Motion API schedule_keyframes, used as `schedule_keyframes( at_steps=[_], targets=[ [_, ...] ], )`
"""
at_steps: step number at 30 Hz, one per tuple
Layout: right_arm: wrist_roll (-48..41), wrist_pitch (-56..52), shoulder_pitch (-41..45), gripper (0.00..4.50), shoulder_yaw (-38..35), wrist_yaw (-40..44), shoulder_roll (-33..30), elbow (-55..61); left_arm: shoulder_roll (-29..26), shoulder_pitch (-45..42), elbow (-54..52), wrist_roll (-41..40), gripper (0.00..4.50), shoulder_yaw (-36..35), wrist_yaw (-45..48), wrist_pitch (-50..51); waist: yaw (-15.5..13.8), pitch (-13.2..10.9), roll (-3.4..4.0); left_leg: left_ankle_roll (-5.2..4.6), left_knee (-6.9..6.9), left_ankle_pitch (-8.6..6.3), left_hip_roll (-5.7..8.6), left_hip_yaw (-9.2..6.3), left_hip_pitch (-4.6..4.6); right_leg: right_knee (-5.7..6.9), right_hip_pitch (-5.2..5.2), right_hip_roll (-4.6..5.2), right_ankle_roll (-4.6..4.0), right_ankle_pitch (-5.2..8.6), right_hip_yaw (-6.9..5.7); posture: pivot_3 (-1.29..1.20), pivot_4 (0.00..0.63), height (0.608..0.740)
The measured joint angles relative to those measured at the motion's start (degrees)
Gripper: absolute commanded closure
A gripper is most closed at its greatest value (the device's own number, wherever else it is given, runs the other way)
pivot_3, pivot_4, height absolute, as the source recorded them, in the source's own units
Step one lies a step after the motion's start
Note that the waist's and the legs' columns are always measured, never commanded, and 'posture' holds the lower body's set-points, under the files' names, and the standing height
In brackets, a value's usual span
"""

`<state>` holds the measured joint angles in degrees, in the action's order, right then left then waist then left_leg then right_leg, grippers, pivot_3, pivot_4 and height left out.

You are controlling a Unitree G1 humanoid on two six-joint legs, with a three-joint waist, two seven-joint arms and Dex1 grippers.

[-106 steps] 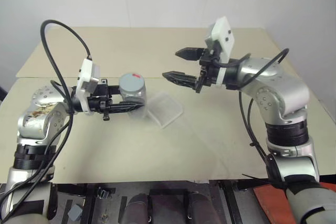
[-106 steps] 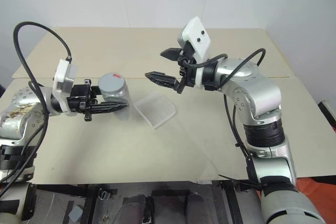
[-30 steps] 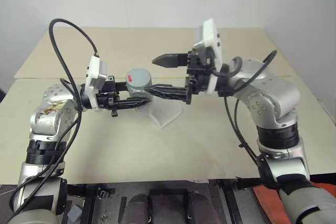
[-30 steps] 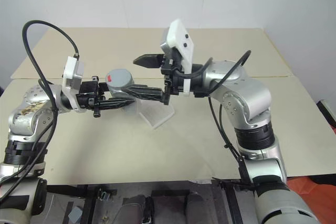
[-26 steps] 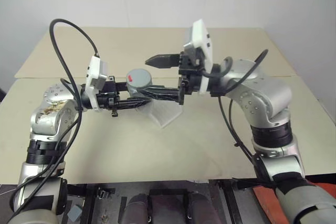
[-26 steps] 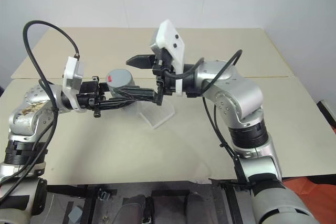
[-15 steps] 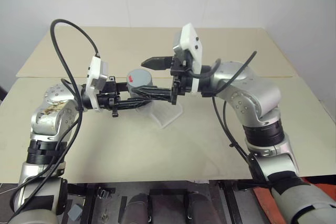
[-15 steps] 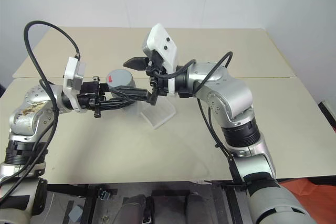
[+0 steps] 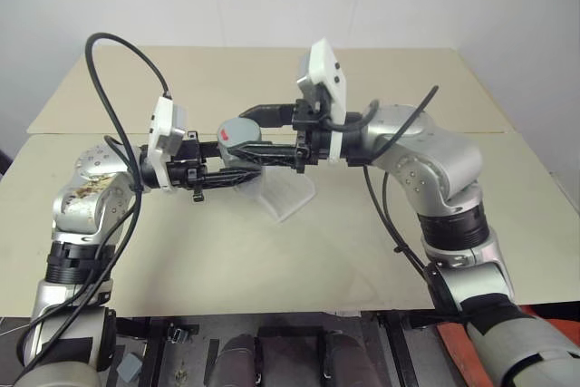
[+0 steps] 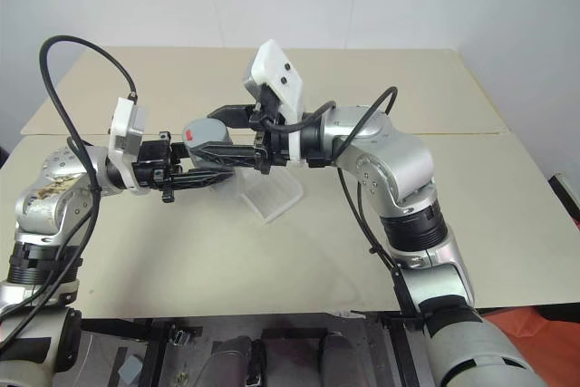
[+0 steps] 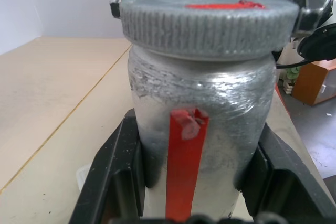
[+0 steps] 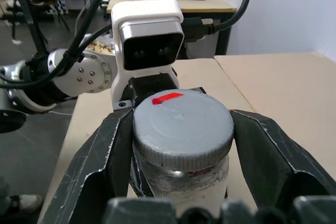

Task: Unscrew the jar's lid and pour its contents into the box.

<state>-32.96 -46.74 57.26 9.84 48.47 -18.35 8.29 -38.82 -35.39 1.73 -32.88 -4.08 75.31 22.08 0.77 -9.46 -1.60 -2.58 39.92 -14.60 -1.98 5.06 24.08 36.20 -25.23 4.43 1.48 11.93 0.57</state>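
Your right gripper [image 12: 181, 145] is clamped on the lid [image 12: 182, 127], one black finger [image 12: 102, 153] pressed to each side of its ribbed edge. It reaches in level from the right in the head views, meeting the jar from the side opposite your left arm.

Your left gripper [image 11: 197, 182] is pinching the jar [image 11: 202, 129] by its body, below the lid, a finger [image 11: 118, 169] tight against each side. The jar stands upright in that grip, held up above the table [image 9: 272, 251], with the red stripe [image 11: 184, 171] running down the side that faces the left wrist camera. A short red mark [image 12: 167, 98] also sits on the lid's top near its edge.

The lid is on the jar and sits level, with no gap showing under it in either wrist view. You cannot see the contents; the jar's wall is silver-grey and hides the inside.

The two grippers meet at the jar roughly midway between your arms, left one lower on the body, right one higher on the cap.

The box [image 9: 290, 197] lies flat on the table just below and slightly right of the held jar, partly behind the left fingers in the head views. It is clear and whitish, and nothing touches it. The table is tan, with a seam [image 9: 507, 133] across it behind the arms.
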Motion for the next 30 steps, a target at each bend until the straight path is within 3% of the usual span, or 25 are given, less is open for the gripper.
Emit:
schedule_keyframes(
  at_steps=[7,10,19,22,26,30],
  targets=[
    [-6.1,-5.0,4.8,1.73,-10.4,-4.9,-0.3,-1.5,-0.3,2.3,-0.1,0.1,2.57,0.2,0.6,-0.3,-0.2,0.0,0.00,0.00,-0.01,0.00,0.00,-0.02,0.03,-0.02,0.03,0.01,0.00,0.00,-0.07,0.00,0.150,0.740],
    [-5.5,-4.8,3.6,1.73,-11.2,-6.7,-2.1,-1.1,-0.5,2.3,-0.2,0.1,2.57,0.1,0.0,-0.3,-0.1,0.0,0.00,-0.01,-0.01,-0.01,0.01,0.00,0.02,-0.02,0.03,0.02,0.00,0.00,-0.04,0.00,0.150,0.740],
    [11.6,3.2,-23.7,1.73,-8.8,-15.5,-12.6,1.5,-0.8,4.7,-1.9,0.1,2.57,-4.3,-7.7,-0.3,-0.1,0.0,-0.02,-0.02,-0.04,-0.01,0.03,0.00,0.07,-0.09,-0.02,0.04,0.02,-0.01,-0.01,0.00,0.150,0.740],
    [15.6,4.0,-30.9,1.73,-6.9,-18.0,-12.7,1.1,-0.3,4.9,-2.4,1.1,2.57,-5.2,-11.9,-0.3,0.2,0.0,-0.02,-0.01,-0.01,-0.01,0.03,0.03,-0.01,-0.19,-0.02,0.03,0.02,0.00,0.12,0.00,0.150,0.740],
    [18.3,4.7,-33.8,1.73,-6.0,-20.3,-11.2,-0.2,1.2,5.0,-3.7,2.2,2.57,-5.1,-16.5,-0.4,0.3,0.0,-0.02,0.03,-0.02,0.02,0.04,0.03,-0.26,-0.11,0.11,0.00,0.02,-0.01,0.19,0.00,0.150,0.740],
    [20.2,4.1,-34.8,0.43,-5.7,-21.0,-11.9,-0.6,1.6,5.7,-4.7,3.9,2.57,-4.5,-18.9,-0.6,0.1,0.0,-0.02,0.03,-0.02,0.02,0.04,0.04,-0.29,-0.11,0.14,0.01,0.02,-0.01,0.20,0.00,0.150,0.740]
  ],
)
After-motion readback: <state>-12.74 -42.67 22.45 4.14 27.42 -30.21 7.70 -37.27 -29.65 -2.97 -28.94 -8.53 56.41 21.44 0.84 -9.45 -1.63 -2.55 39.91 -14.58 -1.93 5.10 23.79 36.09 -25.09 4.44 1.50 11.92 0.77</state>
